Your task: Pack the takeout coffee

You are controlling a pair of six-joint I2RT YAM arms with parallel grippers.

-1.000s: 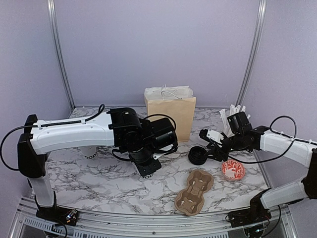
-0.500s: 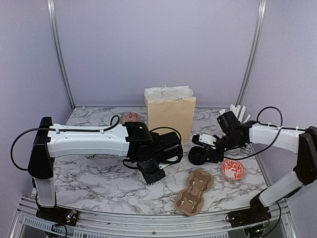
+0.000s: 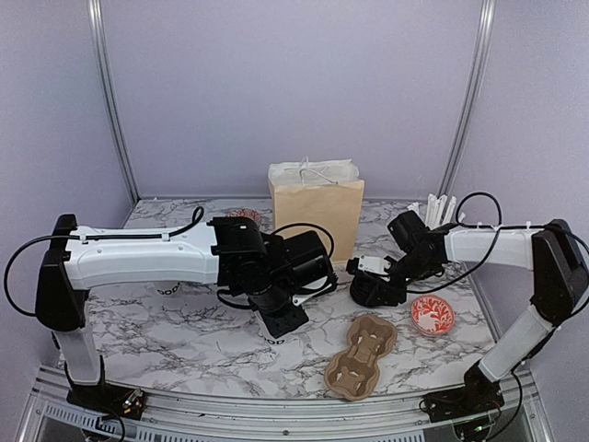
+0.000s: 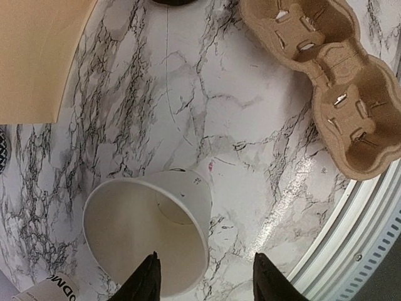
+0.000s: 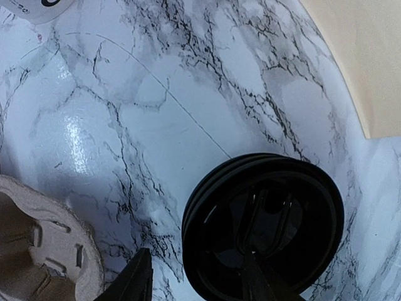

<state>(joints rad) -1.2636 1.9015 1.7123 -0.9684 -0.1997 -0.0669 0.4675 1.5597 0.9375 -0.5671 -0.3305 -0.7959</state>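
Observation:
A white paper cup (image 4: pixel 147 235) stands open with no lid on the marble table. My left gripper (image 4: pixel 207 279) is open just above it, one finger over the cup's inside and the other outside its front wall. In the top view the left arm hides this cup. A second white cup (image 3: pixel 168 286) with black lettering stands behind the left arm and shows in the left wrist view (image 4: pixel 50 290). A stack of black lids (image 5: pixel 266 229) lies right of the cup (image 3: pixel 373 293). My right gripper (image 5: pixel 195 282) is open, straddling the stack's front edge.
A brown paper bag (image 3: pixel 317 214) stands at the back centre. A brown pulp cup carrier (image 3: pixel 361 357) lies at the front, also in the left wrist view (image 4: pixel 332 81). A red-patterned bowl (image 3: pixel 433 315) sits right, another (image 3: pixel 241 216) behind the left arm. White sticks (image 3: pixel 438 210) stand far right.
My right arm has reached left and down until its open gripper is over the lid stack. My left arm shifted right, then a little back left, over the open cup.

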